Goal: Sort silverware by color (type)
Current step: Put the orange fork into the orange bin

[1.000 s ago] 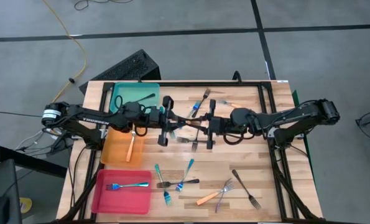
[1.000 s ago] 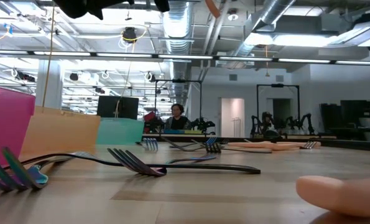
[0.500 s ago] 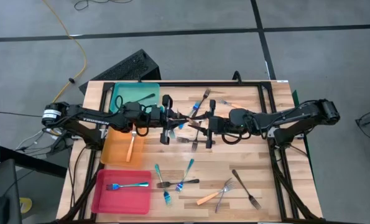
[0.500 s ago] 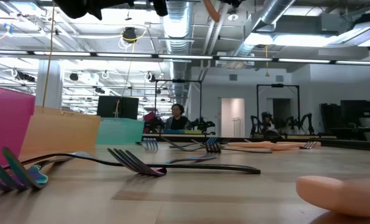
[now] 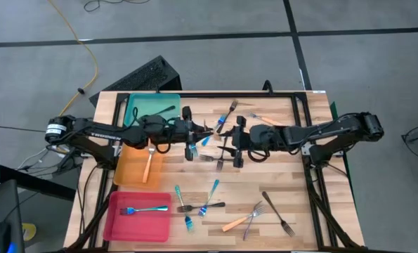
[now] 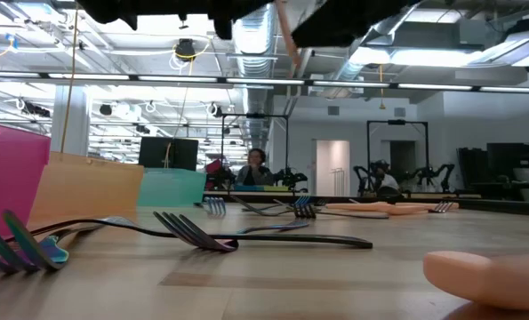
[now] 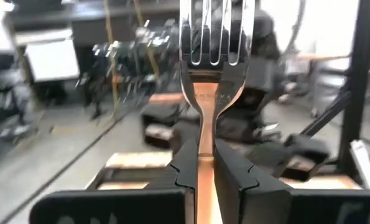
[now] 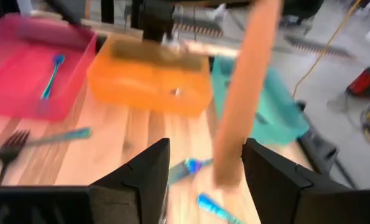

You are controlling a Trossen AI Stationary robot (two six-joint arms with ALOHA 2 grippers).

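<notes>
An orange-handled fork (image 7: 213, 56) stands upright above the middle of the table, tines up. My left gripper (image 7: 206, 174) (image 5: 197, 137) is shut on it. The fork's orange handle (image 6: 286, 36) hangs down below the fingers. My right gripper (image 8: 206, 162) (image 5: 226, 144) faces the left one and is open. Its fingers stand on either side of the handle's lower end (image 8: 229, 168) with a gap on each side. More silverware lies loose on the wood. My left gripper pinches the top of the orange handle (image 7: 204, 155), just below the metal neck, between its two fingers. The fingers come level from the table's left and lie across the fork. The fork is lifted clear of the table and upright, its handle hanging below the hold.
Along the left side stand a teal tray (image 5: 140, 112) with a dark fork, an orange tray (image 5: 128, 169) with an orange-handled fork (image 5: 147, 165), and a pink tray (image 5: 121, 221) with a blue fork (image 5: 144, 209). Several forks lie scattered at the middle and near right (image 5: 279, 214).
My right gripper has tipped downward and sunk a little. It now shows as a dark mass at the top of the low view. The fork's orange handle reaches lower there than before and has shifted slightly. The fork stays lifted clear.
</notes>
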